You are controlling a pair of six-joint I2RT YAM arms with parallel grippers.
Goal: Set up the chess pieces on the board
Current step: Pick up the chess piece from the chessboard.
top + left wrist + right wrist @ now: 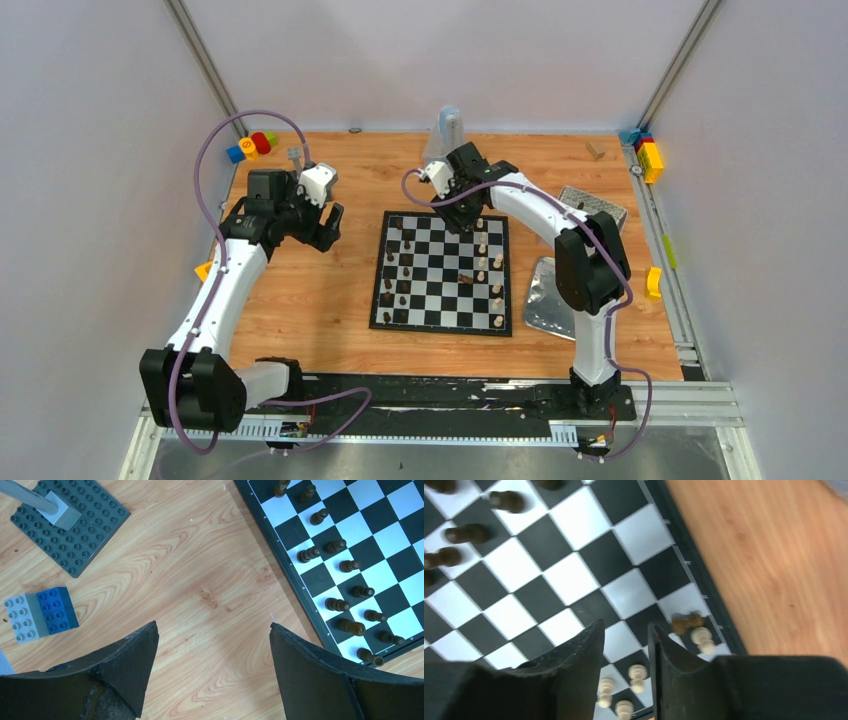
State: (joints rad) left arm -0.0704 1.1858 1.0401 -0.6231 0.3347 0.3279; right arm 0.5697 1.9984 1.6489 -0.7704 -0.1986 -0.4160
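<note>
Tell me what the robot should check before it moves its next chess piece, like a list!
1. The left gripper is open and empty: ok. It hangs over the table, beside the chessboard.
2. The right gripper holds nothing: ok. Squares show through its narrow gap.
3. The right gripper is above the chessboard: ok.
4. Every piece is standing: not ok. A brown piece lies on its side next to a pale piece.
5. The dark pieces are on their proper squares: cannot tell.
</note>
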